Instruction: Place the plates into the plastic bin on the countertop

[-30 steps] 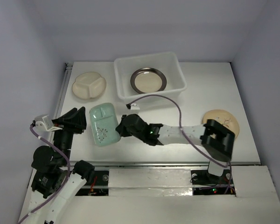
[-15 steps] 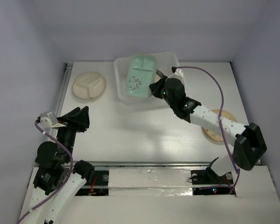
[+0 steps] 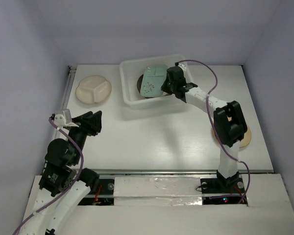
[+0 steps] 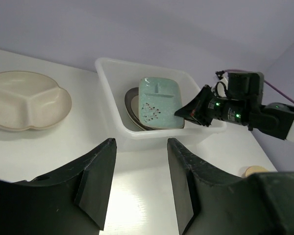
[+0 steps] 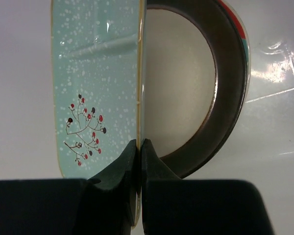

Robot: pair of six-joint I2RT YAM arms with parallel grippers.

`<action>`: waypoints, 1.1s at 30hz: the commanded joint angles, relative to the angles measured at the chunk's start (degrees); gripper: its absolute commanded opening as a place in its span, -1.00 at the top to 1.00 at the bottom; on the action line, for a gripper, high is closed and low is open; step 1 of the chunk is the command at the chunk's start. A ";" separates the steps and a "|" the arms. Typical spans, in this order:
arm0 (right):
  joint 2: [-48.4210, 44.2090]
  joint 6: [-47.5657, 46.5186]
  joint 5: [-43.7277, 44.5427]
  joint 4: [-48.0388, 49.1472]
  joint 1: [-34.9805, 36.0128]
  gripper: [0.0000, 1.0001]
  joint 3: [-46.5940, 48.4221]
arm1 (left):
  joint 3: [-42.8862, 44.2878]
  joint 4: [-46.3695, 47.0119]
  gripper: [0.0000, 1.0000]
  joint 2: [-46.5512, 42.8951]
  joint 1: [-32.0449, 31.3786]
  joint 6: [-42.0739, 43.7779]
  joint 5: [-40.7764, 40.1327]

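Note:
The translucent white plastic bin (image 3: 130,100) stands at the back of the white countertop (image 3: 157,132). My right gripper (image 3: 165,86) is shut on the rim of the small mint plate (image 3: 152,82) and holds it tilted inside the bin, over the dark-rimmed metallic plate (image 3: 138,84). In the right wrist view the gripper (image 5: 139,144) pinches the mint plate's (image 5: 95,83) edge. The metallic plate (image 5: 186,93) lies behind it, with a red rim (image 5: 239,28) showing underneath. The cream divided plate (image 3: 93,90) sits left of the bin. My left gripper (image 3: 94,122) is open and empty.
A cream floral plate (image 3: 245,138) lies at the right, partly hidden by the right arm. A metal rail (image 3: 66,95) runs along the countertop's left edge. In the left wrist view the open gripper (image 4: 140,143) faces the bin (image 4: 137,66) and the divided plate (image 4: 24,95).
My right gripper carried the mint plate from the front-left of the countertop up over the bin and down into it. My left arm shifted slightly right.

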 commanded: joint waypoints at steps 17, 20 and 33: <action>-3.03 -0.65 0.35 3.20 -0.85 -0.33 2.40 | 0.89 2.68 0.16 9.10 0.64 -0.84 10.48; -8.21 -2.06 1.59 4.16 -0.85 -0.44 -0.68 | 1.24 3.30 0.20 10.51 0.64 -1.63 11.97; -53.69 -8.75 4.31 6.45 -0.85 1.00 -23.35 | -3.95 19.71 1.00 28.51 -22.16 -12.35 4.37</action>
